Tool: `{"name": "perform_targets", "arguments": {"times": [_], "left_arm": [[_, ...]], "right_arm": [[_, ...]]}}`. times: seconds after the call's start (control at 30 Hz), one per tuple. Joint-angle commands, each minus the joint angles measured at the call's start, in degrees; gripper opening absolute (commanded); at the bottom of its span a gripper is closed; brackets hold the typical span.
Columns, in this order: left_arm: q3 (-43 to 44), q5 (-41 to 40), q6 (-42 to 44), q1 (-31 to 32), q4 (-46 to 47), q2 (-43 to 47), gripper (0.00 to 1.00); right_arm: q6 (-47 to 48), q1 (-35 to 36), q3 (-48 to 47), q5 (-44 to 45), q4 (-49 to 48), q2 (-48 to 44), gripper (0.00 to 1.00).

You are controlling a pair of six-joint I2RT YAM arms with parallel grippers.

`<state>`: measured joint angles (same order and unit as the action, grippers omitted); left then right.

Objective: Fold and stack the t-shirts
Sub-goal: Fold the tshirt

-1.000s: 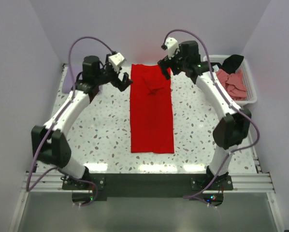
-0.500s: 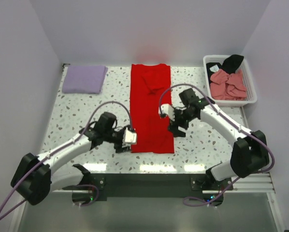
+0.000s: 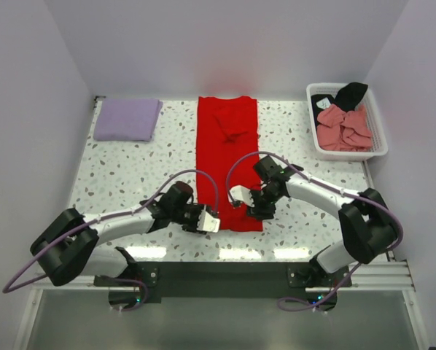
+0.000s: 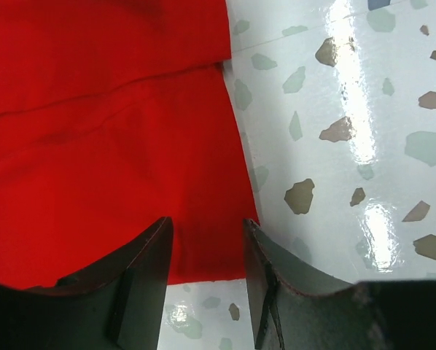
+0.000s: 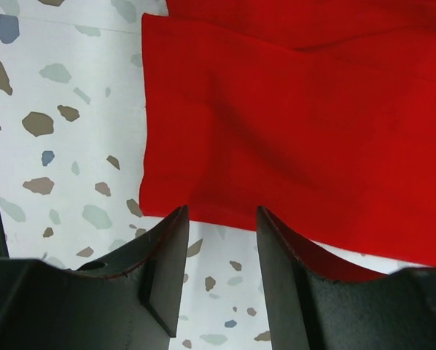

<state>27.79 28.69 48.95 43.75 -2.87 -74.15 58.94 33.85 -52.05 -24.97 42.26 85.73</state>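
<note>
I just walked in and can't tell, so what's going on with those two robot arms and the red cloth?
The arms are folding shirts. A red shirt lies as a long folded strip in the middle. The left arm and right arm each hold open jaws at its near corners, nothing gripped yet. A folded lavender shirt sits far left. Pink shirts and a black shirt wait in a white basket far right.

From above, the left gripper (image 3: 207, 220) and right gripper (image 3: 250, 208) hide parts of the near end of the red t-shirt (image 3: 227, 157). Both wrist views crop that shirt, and salmon-pink shirts (image 3: 342, 130) partly cover the black shirt (image 3: 349, 93).
</note>
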Motion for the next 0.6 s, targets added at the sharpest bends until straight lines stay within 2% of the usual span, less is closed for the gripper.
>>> {"name": "perform_targets", "arguments": {"times": [0.0, 0.2, 0.57], "left_arm": [[2.80, -1.62, 3.69, 0.64, -0.08, -1.79, 0.48], [-0.81, 1.63, 8.44, 0.64, -3.37, 3.31, 0.57], [1.21, 1.20, 9.85, 0.55, -7.93, -1.17, 0.54]], "right_arm": [[2.58, 1.05, -0.85, 0.10, -1.49, 2.33, 0.46], [5.84, 1.57, -0.34, -2.44, 1.77, -1.00, 0.48], [6.98, 3.60, 2.04, -1.31, 2.73, -0.39, 0.50]]}}
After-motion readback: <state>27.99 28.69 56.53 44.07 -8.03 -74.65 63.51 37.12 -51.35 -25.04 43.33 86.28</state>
